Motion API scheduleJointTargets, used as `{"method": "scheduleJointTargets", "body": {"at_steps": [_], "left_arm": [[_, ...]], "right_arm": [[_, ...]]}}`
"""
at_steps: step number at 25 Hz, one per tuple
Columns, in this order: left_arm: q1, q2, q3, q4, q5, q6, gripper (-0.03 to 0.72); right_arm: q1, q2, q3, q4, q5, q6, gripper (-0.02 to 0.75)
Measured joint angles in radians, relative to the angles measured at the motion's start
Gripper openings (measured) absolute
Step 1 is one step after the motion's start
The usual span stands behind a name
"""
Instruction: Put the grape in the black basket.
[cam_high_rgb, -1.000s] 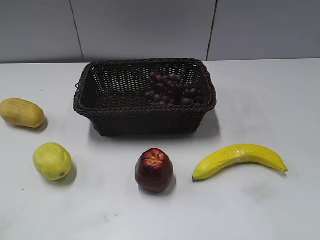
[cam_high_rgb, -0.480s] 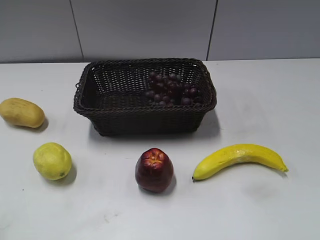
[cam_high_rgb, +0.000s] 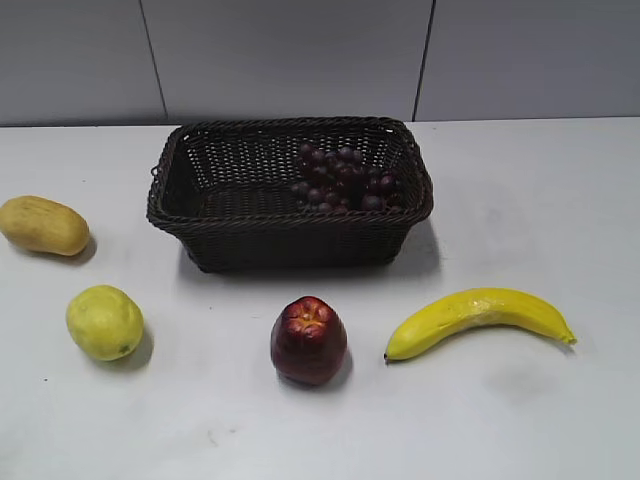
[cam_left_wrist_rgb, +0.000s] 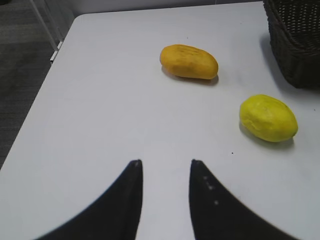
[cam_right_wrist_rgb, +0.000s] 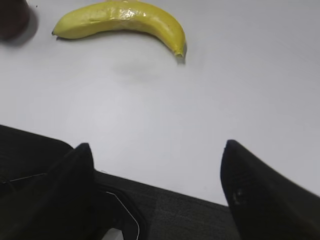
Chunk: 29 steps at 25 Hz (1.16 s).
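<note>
From the exterior view, a white table (cam_high_rgb: 520, 200) with faint smudges runs back to a grey panelled wall (cam_high_rgb: 290, 55) split by dark vertical seams. The black basket (cam_high_rgb: 200, 215) sits at the middle rear of the table, its long side facing the camera, and the grape (cam_high_rgb: 345, 178) lies inside it in the right half, against the right end wall; the bunch's long axis runs roughly left to right along the basket, though which end tapers cannot be made out through the weave. In front stand a dark red apple (cam_high_rgb: 309, 340) at centre, a banana (cam_high_rgb: 480, 318) to the right with its ends curving down, a yellow-green lemon (cam_high_rgb: 104, 322) at front left and an orange-yellow mango (cam_high_rgb: 43, 225) further back at the left edge; neither arm appears in this view. In the left wrist view, the left gripper (cam_left_wrist_rgb: 165, 172) hovers over bare table with its two dark fingers a narrow gap apart and nothing between them; the mango, the lemon and a corner of the basket lie beyond, and grey floor (cam_left_wrist_rgb: 25, 65) shows past the table's left edge. In the right wrist view, the right gripper (cam_right_wrist_rgb: 157, 155) is spread wide and empty above the table's near edge, with the banana lying ahead of it.
</note>
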Motion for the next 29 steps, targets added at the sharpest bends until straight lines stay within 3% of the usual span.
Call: {"method": "scheduleJointTargets", "body": {"at_steps": [10,29], "left_arm": [[0.0,0.0,0.0,0.0,0.0,0.0,0.237],[0.0,0.0,0.0,0.0,0.0,0.0,0.237]], "right_arm": [[-0.278,-0.288,0.0,0.011,-0.001,-0.001,0.593],[-0.292,-0.357,0.0,0.018,0.0,-0.002,0.592]]}}
